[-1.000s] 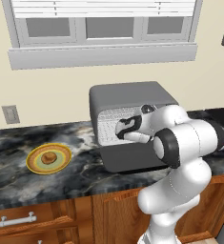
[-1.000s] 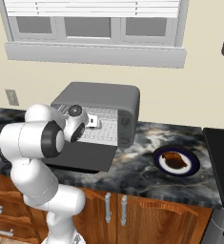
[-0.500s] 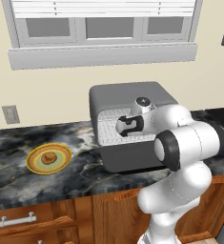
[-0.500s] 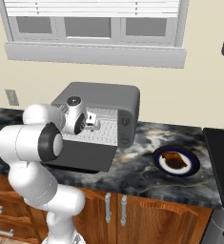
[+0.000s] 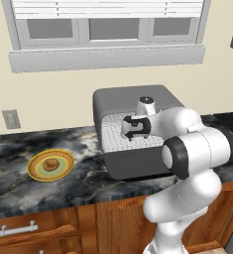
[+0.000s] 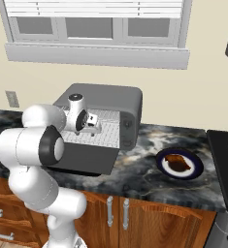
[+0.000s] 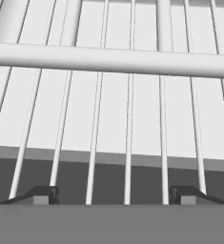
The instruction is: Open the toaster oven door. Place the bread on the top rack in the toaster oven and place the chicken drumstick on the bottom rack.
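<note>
The dark grey toaster oven [image 5: 133,96] [image 6: 105,97] stands open on the counter. Its door [image 5: 138,161] [image 6: 84,157] lies folded down flat in front. My gripper [image 5: 129,127] [image 6: 92,127] [image 7: 116,194] hangs at the oven mouth above the door, open, with nothing between its fingertips. The hand view looks straight at the silver wire rack [image 7: 108,59] from close up. Left of the oven, the tan bread [image 5: 50,164] sits on a yellow plate [image 5: 36,171]. The reddish-brown chicken drumstick [image 6: 178,162] lies on a dark blue plate [image 6: 164,169] to the oven's right.
The dark marble counter [image 5: 19,193] runs over wooden cabinets. A window sill juts from the wall above the oven, and an outlet [image 5: 11,119] is on the wall at left. A black stove top [image 6: 227,150] borders the counter at right.
My hand has swivelled at the oven mouth and shifted a little along the opening. The oven, the door, the bread and the drumstick have stayed put.
</note>
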